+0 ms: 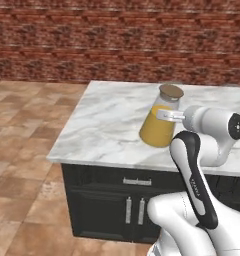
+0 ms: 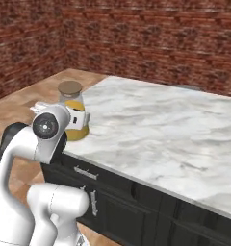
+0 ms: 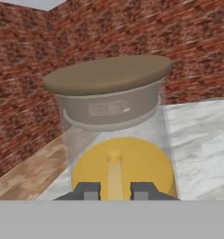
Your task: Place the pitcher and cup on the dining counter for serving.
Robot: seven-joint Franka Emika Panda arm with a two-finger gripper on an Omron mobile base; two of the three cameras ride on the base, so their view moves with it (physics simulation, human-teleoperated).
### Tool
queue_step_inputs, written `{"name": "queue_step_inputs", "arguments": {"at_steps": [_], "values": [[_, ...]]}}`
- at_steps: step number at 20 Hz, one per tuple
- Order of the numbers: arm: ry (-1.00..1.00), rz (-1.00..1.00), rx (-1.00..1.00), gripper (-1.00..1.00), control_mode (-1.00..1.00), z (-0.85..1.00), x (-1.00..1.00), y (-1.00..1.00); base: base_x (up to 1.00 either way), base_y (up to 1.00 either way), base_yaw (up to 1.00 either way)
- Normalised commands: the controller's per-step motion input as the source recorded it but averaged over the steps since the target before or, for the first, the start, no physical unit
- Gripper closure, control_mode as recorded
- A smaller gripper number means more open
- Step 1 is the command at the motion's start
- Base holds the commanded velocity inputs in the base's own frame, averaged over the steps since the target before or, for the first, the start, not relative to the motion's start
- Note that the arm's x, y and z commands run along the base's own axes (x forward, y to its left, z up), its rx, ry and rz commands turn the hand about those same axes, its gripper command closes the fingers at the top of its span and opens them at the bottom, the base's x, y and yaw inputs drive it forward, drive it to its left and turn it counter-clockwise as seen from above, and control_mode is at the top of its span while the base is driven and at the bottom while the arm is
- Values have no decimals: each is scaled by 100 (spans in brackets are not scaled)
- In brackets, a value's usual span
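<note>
Pitcher (image 1: 160,121) sits tilted in my tool (image 1: 166,115), jaws narrowed on its handle below the cork lid (image 1: 171,91), seemingly just above the tabletop (image 1: 112,120) near its edge; release and cup remain.

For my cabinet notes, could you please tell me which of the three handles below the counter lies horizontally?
The drawer handle, set above the two upright door handles.
</note>
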Motion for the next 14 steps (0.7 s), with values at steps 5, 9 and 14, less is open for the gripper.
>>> {"name": "queue_step_inputs", "arguments": {"at_steps": [5, 9, 14], "values": [[0, 0, 0, 100, 100, 0, 0, 0, 19, 100, 0], [0, 0, 0, 100, 100, 0, 0, 0, 52, 100, 0], [0, 0, 0, 100, 100, 0, 0, 0, 60, 100, 0]]}}
